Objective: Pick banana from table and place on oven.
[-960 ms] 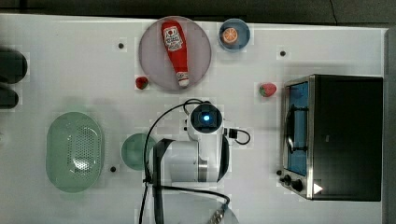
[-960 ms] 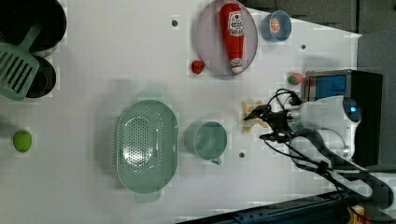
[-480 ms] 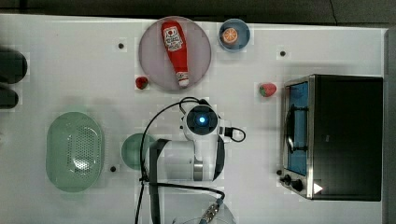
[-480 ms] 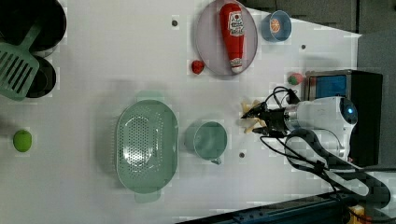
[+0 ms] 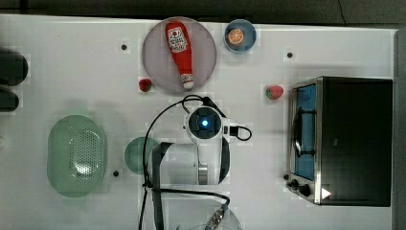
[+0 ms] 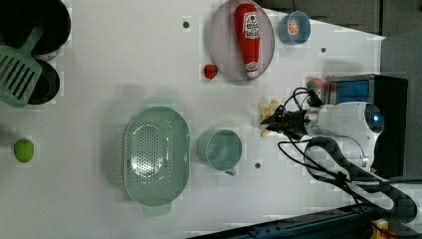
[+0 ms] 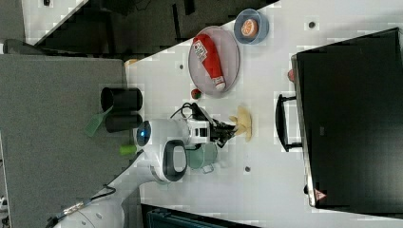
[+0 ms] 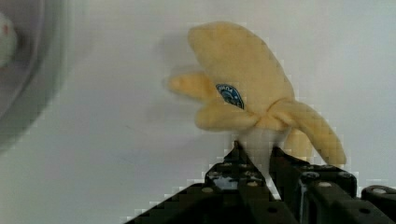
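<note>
- My jaws (image 8: 262,156) are pinching the white inner tip of the banana (image 8: 243,88), one dark finger pressing on each side of it.
- The banana is a soft, pale yellow plush with its peel flaps spreading outward, and it is lying on the white tabletop (image 5: 72,72).
- In the left view the banana (image 6: 266,112) is sitting just in front of my jaws (image 6: 271,121), between the grey plate (image 6: 221,50) carrying the ketchup bottle (image 6: 248,32) and the teal cup (image 6: 221,148).
- In the right view the banana (image 7: 243,122) is lying between my jaws (image 7: 229,129) and the oven (image 7: 351,118), close to the oven's bar handle but apart from it.
- In the top view my wrist is covering the banana, and the oven (image 5: 352,139) is standing at the top view's right edge of the tabletop, well apart from me.
- A red strawberry (image 5: 274,92) is resting near the oven's front corner.
</note>
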### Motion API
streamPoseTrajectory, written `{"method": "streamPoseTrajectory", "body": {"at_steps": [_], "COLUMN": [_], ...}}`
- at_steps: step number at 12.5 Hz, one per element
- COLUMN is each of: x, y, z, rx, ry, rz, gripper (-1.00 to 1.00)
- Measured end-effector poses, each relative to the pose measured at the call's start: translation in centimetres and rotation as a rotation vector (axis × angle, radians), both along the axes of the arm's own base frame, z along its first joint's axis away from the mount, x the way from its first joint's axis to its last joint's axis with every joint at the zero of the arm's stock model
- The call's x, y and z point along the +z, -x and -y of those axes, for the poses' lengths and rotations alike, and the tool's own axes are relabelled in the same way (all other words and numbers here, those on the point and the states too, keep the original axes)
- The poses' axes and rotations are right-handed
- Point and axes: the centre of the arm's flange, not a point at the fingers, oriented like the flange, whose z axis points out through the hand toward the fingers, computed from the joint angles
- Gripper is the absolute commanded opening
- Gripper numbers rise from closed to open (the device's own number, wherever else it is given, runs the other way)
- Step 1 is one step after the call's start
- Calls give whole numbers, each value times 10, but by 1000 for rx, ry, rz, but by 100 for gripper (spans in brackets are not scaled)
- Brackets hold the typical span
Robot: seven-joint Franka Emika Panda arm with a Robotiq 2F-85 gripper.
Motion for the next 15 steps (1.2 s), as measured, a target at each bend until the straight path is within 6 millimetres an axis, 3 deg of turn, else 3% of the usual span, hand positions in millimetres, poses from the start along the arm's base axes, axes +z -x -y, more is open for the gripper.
{"method": "streamPoseTrajectory", "body": {"at_steps": [3,5,11,13,15], "x": [34,80,316,373,407], "y": [-4,2,-10,-14,-15], "z": [4,4,3,12,38], "rx": [-28,-38,-28,-41,-65], "ry": [-9,-13,-8,-4,-2], "rz": [29,24,72,89,114], "gripper": [-59,-59,-59,-59,-59]}}
